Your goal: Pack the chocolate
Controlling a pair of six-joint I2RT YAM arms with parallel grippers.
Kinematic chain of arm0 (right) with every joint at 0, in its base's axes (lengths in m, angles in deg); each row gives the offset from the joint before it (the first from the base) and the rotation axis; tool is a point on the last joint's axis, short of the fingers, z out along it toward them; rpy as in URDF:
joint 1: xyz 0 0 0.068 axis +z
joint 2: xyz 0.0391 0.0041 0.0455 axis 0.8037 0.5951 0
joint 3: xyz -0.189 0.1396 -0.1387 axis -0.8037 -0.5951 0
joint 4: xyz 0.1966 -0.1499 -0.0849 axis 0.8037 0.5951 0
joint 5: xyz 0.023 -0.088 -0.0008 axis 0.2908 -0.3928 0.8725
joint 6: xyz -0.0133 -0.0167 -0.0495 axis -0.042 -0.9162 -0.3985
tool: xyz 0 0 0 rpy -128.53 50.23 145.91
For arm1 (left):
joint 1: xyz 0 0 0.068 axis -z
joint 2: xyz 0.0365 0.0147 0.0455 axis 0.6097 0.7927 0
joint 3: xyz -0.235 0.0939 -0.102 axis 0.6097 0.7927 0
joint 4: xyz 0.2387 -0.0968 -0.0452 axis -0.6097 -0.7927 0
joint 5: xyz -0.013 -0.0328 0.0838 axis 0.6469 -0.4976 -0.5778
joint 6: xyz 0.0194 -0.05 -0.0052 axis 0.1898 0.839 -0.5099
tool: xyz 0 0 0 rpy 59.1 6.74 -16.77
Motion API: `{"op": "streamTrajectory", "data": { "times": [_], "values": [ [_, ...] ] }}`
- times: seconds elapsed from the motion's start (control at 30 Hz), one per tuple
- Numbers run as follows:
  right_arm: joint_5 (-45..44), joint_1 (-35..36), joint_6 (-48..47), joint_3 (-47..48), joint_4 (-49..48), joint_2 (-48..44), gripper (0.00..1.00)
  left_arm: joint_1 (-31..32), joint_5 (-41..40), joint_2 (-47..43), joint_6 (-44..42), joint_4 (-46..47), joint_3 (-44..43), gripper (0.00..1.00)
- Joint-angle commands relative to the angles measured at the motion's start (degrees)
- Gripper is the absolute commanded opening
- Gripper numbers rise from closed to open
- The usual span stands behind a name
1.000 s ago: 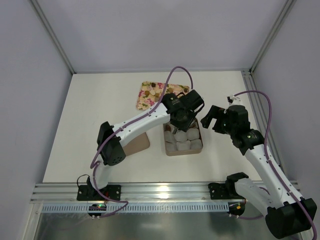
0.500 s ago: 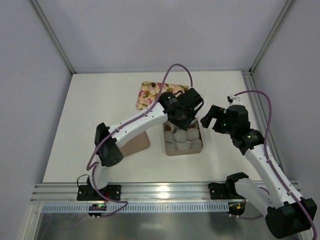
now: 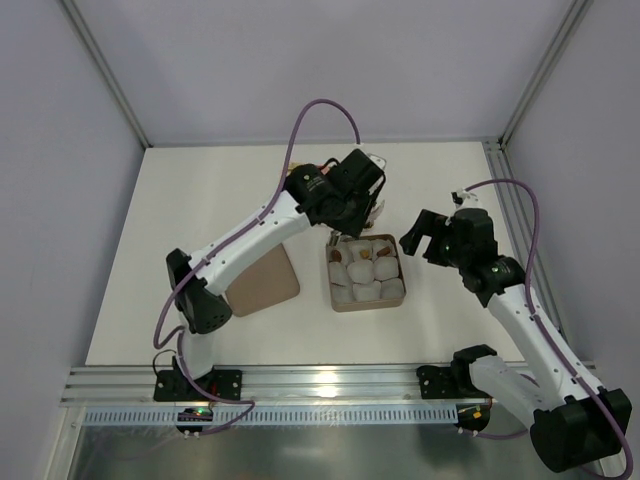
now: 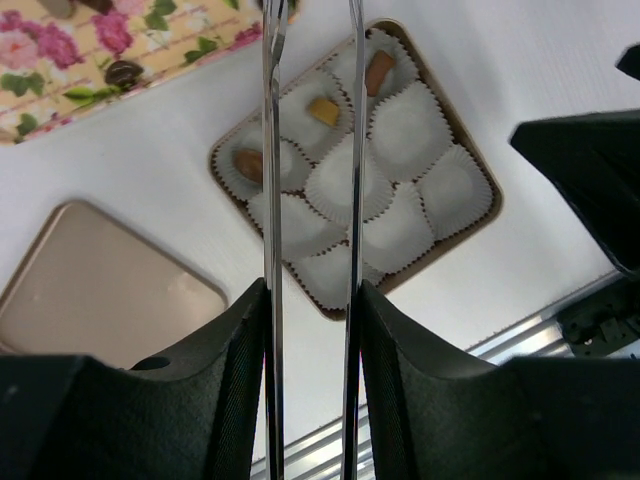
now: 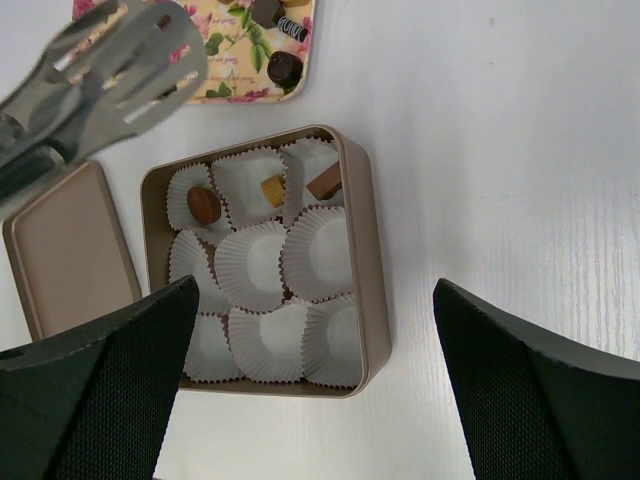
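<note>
A tan tin box (image 5: 363, 250) holds several white paper cups. Three far-row cups each hold a chocolate: a round brown one (image 5: 204, 204), a tan-golden one (image 5: 272, 190) and a brown one (image 5: 324, 185). They also show in the left wrist view, for example the golden one (image 4: 322, 108). More dark chocolate pieces (image 5: 284, 68) lie on the floral tray (image 5: 235, 60). My left gripper (image 4: 310, 290) is shut on metal tongs (image 4: 272, 150), raised over the box's far side. The tongs' blades stand apart and hold nothing. My right gripper (image 5: 320, 400) is open and empty just right of the box's far row.
The box's tan lid (image 3: 262, 280) lies left of the box (image 3: 368, 295), partly under the left arm. The floral tray is mostly hidden by the left arm in the top view. An aluminium rail (image 3: 330, 380) runs along the near table edge.
My left arm has lifted and swung back from the box toward the floral tray, uncovering the box's far row. The right arm has hardly moved.
</note>
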Motion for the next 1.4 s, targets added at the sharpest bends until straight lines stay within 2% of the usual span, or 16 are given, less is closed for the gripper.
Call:
{"op": "streamTrajectory", "data": {
  "times": [0.0,0.23,0.47,1.37],
  "values": [
    [0.2,0.3,-0.3,1.0,-2.5,1.0,0.99,-4.1,-3.6,-0.7,-0.1,-1.1,-2.2,0.39],
    [0.6,0.3,-0.8,1.8,-3.2,3.2,0.99,-10.3,-5.3,1.7,-2.1,-1.6,1.2,0.40],
    [1.2,0.3,-1.0,2.3,-4.4,5.6,0.99,-14.2,-3.6,2.1,-2.9,2.0,6.4,0.40],
    [0.9,0.3,-1.5,2.5,-4.5,6.6,0.99,-18.0,0.1,13.2,-3.6,2.9,-1.4,0.41]
  ]
}}
